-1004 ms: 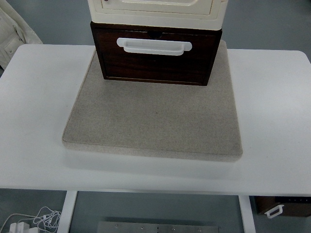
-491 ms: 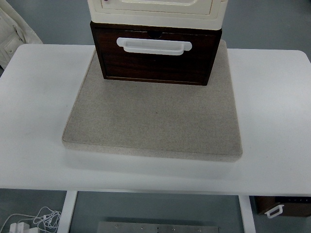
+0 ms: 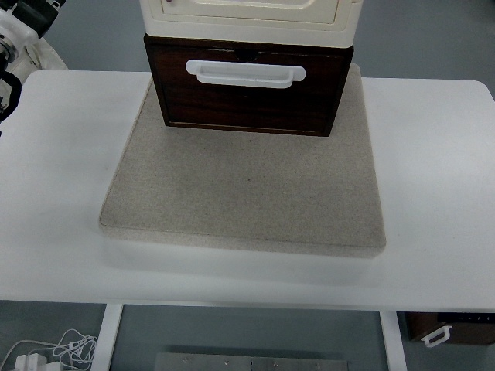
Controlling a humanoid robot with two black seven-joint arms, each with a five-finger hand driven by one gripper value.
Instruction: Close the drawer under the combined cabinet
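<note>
Left hand is barely in frame, poking in at the top-left corner above the far-left edge of the table. Only white and black casing parts show, so can't tell if the fingers are spread or curled. It holds nothing visible and sits well apart from the cabinet. Right arm is not in the shot.

One combined cabinet: cream upper unit stacked on a dark wood-grain lower unit. The drawer is in that lower unit, its front sticking out slightly past the cream unit above, toward the camera. One white bar handle across the upper part of the drawer front.

The cabinet stands at the far-centre edge of one grey-beige square mat, and the mat lies flat on the one white table, roughly centred.

Below the table's near edge: one bundle of white cable at bottom left, one dark box with a white handle at bottom right, and a grey metal plate at bottom centre.
</note>
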